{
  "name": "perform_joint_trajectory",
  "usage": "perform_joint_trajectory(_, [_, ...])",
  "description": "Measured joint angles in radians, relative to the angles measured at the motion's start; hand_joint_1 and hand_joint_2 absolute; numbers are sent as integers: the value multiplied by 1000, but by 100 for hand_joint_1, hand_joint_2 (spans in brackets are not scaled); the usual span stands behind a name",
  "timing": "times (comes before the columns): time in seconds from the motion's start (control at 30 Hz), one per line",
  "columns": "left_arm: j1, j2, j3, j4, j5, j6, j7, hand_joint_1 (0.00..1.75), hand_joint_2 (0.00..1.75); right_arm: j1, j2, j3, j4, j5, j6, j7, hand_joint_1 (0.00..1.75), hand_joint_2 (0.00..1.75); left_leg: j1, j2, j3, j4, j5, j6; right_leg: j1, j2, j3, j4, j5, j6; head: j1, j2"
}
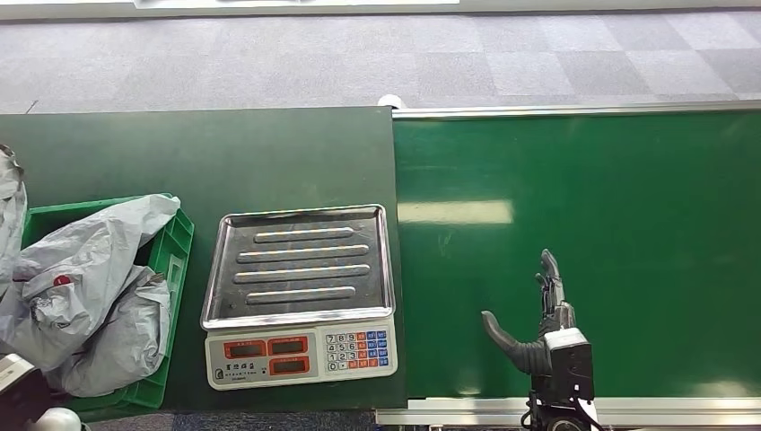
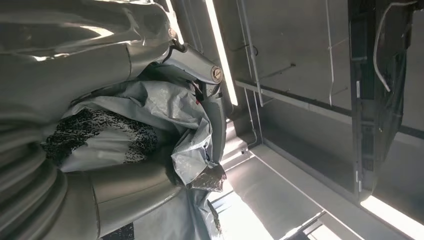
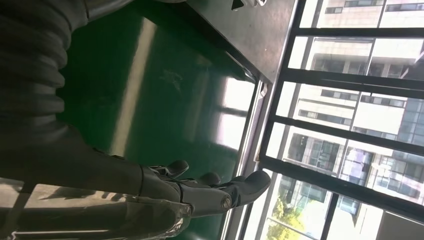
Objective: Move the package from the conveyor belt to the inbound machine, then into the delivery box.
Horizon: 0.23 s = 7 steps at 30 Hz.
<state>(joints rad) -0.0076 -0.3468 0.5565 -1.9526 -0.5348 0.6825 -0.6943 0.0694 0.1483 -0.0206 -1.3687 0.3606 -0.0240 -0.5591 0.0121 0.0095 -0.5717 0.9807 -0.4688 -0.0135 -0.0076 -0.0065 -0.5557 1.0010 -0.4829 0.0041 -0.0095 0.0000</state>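
The right hand (image 1: 546, 314) hovers over the near edge of the green conveyor belt (image 1: 628, 242), its fingers (image 1: 549, 274) released and stretched forward with the thumb swung out to the side, holding nothing; the right wrist view shows the same spread hand (image 3: 200, 192) above the glossy green surface. No package lies on the stretch of belt that the head view covers, so this hand appears to be waiting for one. The left hand (image 2: 115, 125) is clenched on a grey plastic package (image 2: 165, 115), whose crumpled film bunches out between the thumb and the darker fingers (image 2: 200, 70). At the far left edge of the dark tabletop (image 1: 197, 153), grey bags (image 1: 90, 287) are heaped in the green delivery box (image 1: 178, 242), piled above its rim and reaching over the far right corner. The scale (image 1: 301, 292), which I take to be the inbound machine, sits between the box and the belt with its steel tray bare. The main risk lies with the box: it looks overfull, so a bag let go onto the heap could slide off the rim onto the tabletop or the floor. The slippery film could also cling to the fingers on release. On the belt side, a package arriving while the open hand sits low at the near edge could bump it and skew before any grasp.
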Motion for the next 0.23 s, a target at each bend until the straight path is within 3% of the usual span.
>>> perform_joint_trajectory(0.23, [-4,0,16,-26,0,0,0,175,175,-1,2,0,4,0,0,-1,0,175,0,0,0,0,0,0,0,0,0,0,0,0,0,0])
